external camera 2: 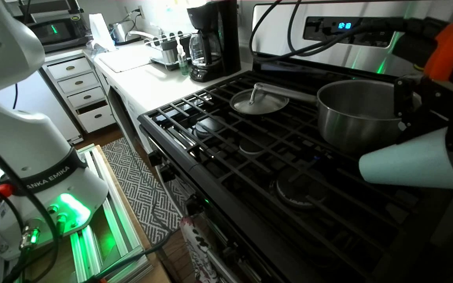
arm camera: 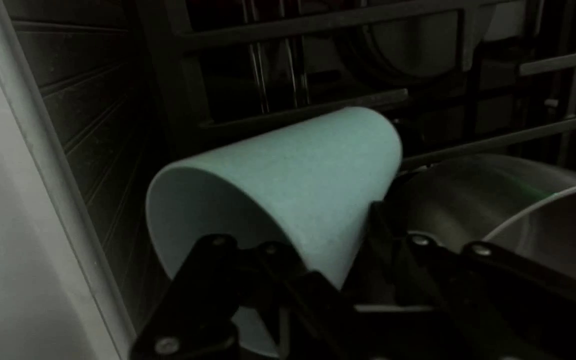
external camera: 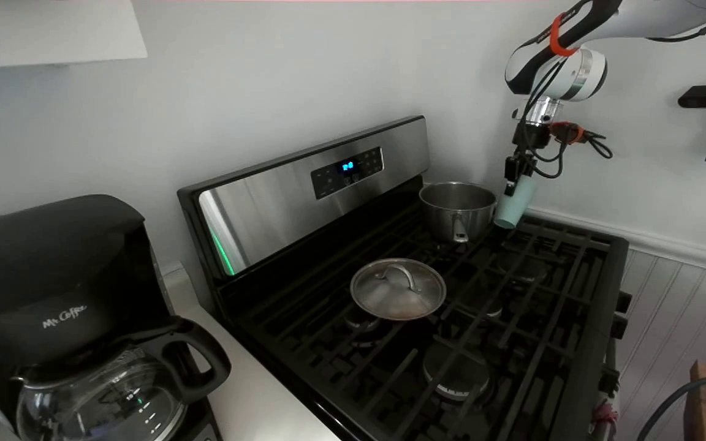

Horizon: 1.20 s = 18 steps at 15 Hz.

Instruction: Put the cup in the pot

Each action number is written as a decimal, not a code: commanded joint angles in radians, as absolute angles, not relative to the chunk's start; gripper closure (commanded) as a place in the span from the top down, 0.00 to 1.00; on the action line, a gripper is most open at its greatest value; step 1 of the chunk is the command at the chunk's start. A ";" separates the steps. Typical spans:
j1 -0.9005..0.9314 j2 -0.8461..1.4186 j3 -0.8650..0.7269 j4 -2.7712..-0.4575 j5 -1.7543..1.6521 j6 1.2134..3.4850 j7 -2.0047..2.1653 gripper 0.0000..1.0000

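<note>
The pale blue-green cup (external camera: 515, 203) is held tilted, its closed end down, just beside the steel pot (external camera: 439, 214) at the wall side of the stove. It also shows tilted in an exterior view (external camera 2: 407, 165) and large in the wrist view (arm camera: 308, 165). My gripper (external camera: 510, 184) is shut on the cup's side wall, with one finger inside the mouth and one outside, as the wrist view shows (arm camera: 344, 245). The pot (external camera 2: 356, 129) stands upright on the grate, open at the top, at the right in the wrist view (arm camera: 458, 200). The cup is outside the pot.
A steel lid (external camera: 399, 297) lies on the grate (external camera: 500, 337), near the end of the pot's handle (external camera 2: 289, 93). The stove's back panel (external camera: 255, 214) rises behind the pot. A wall (arm camera: 13, 225) is close beside the cup. A coffee maker (external camera: 53, 275) stands on the counter.
</note>
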<state>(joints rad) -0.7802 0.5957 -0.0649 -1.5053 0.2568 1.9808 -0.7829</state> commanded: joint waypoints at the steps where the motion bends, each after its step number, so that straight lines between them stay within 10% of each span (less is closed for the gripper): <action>1: -0.747 0.535 -0.088 -1.575 0.220 1.992 -0.816 0.00; 18: -0.413 0.106 -0.275 -2.109 -0.267 2.513 -0.710 0.02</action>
<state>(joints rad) -0.4653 0.2260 -0.2367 -2.0035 -0.1765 2.4440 -0.7653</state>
